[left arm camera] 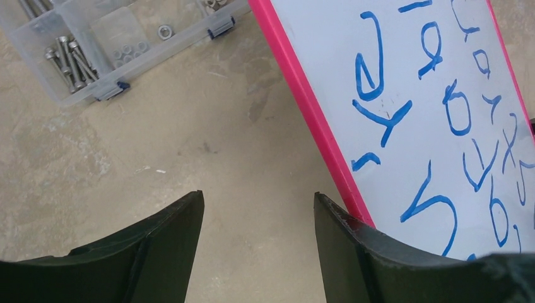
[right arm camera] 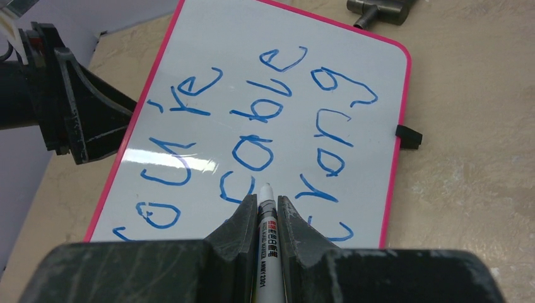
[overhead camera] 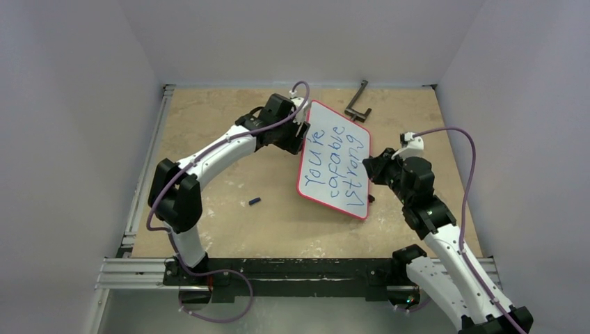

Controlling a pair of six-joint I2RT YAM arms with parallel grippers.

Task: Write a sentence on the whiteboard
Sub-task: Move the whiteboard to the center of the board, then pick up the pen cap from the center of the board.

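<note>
1. Clenched on a white marker [right arm camera: 267,249] at the right gripper [right arm camera: 265,205]: both fingers flat against the barrel, the tip poking out in front.
2. Marker tip over the middle of the whiteboard [right arm camera: 208,38], at the second line of writing; touching the surface or just clear of it, cannot tell.
3. Right arm [overhead camera: 431,209] raised from its base below the whiteboard's right edge, bent at the elbow, wrist beside that edge and aimed across the board.
4. Released wide at the left gripper [left arm camera: 258,196]: nothing between the fingers, only bare table [left arm camera: 158,145] in the gap.
5. One of the left fingers [left arm camera: 353,252] laid against the whiteboard's pink-red frame on its left long edge; the other off the board, out over the table.
6. Left arm [overhead camera: 209,153] arched up from its base, elbow high, forearm reaching to the whiteboard's left edge near the far corner.
7. Whiteboard propped up slantwise above the table between the two grippers, with one black foot [right arm camera: 409,136] sticking out at its right edge.
8. Sentence [overhead camera: 334,163] in blue, three slanted lines filling the whiteboard, reading roughly "You're capable strong".
9. Just beyond the whiteboard's far corner, a dark metal clamp [overhead camera: 358,104]; left of its near end, a small dark object [overhead camera: 254,202]; off its left edge in the left wrist view, a clear box of screws and nuts [left arm camera: 94,44].
</note>
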